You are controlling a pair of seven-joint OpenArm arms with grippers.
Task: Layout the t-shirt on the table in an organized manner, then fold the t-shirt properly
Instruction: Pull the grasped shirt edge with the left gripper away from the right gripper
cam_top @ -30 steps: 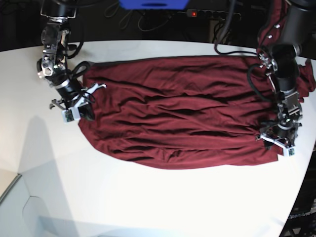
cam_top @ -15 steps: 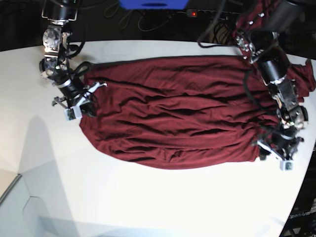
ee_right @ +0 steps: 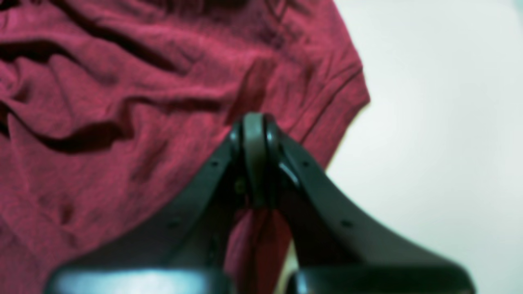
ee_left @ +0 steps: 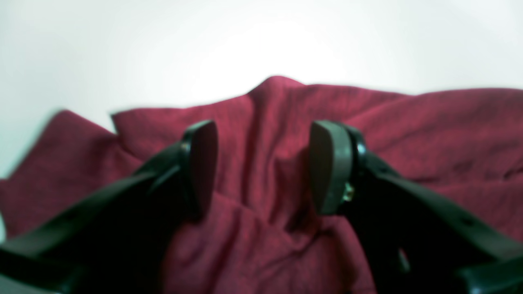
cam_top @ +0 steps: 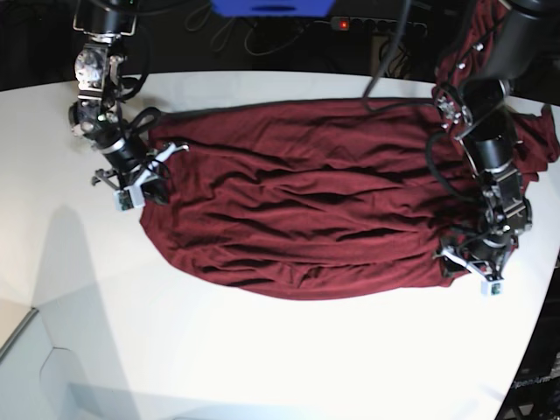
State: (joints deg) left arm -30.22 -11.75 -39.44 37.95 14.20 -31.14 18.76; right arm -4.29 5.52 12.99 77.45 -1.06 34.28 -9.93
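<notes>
The t-shirt [cam_top: 315, 197] lies spread across the middle of the white counter [cam_top: 262, 359] in the base view, a wide maroon sheet full of long horizontal wrinkles, its left edge near the left of the frame and its right end bunched at the far right. The right tool [cam_top: 140, 188] sits at the shirt's left edge, in the upper left of the base view; in the right wrist view [ee_right: 254, 122] its two dark fingers are pressed together with no gap, and a strip of maroon cloth runs down between them low in the frame — it looks pinched on the shirt's edge, with the hemmed corner of the fabric just beyond the tips and bare counter to the right. The left tool [cam_top: 472, 267] is at the lower right of the base view, right over the gathered right end of the shirt. In the left wrist view [ee_left: 263, 163] its jaws stand well apart, one pad [ee_left: 204, 163] at centre left and the other at centre right, and a raised fold of cloth rises in the gap between them — the pads do not close on it, so nothing is gripped there. Beyond that fold the counter is bright and blurred. No brand, label or writing can be read on the shirt or the tools.
</notes>
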